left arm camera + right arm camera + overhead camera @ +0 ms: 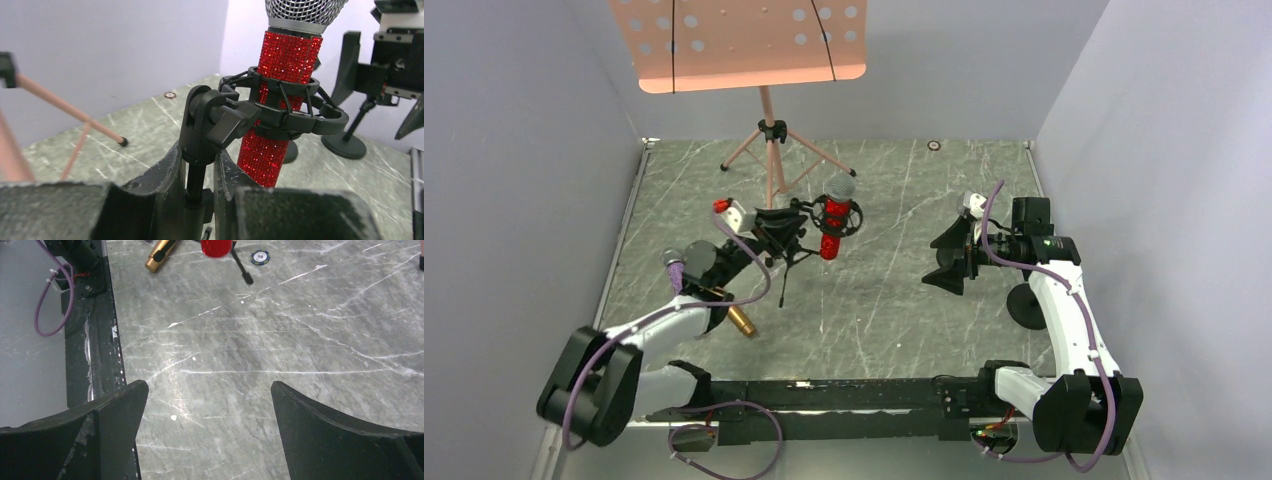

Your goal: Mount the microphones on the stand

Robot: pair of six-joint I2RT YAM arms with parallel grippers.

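The glittery red microphone (833, 218) stands upright in the black shock mount (839, 212) of a small tripod stand (786, 250); in the left wrist view the red microphone (280, 100) sits in the mount's ring (295, 117). My left gripper (767, 233) is shut on the stand's thin black stem (195, 185), just under the clamp knob. The gold microphone (740, 320) lies by the left arm and also shows in the right wrist view (159, 254). The purple microphone (675, 270) lies partly under that arm. My right gripper (949, 262) is open and empty over bare table (208, 390).
A pink music stand (770, 150) with a perforated tray (744, 40) stands at the back. A second black stand with a round base (1025, 306) sits by the right arm (345, 145). A blue poker chip (260, 257) lies near a tripod leg (243, 269).
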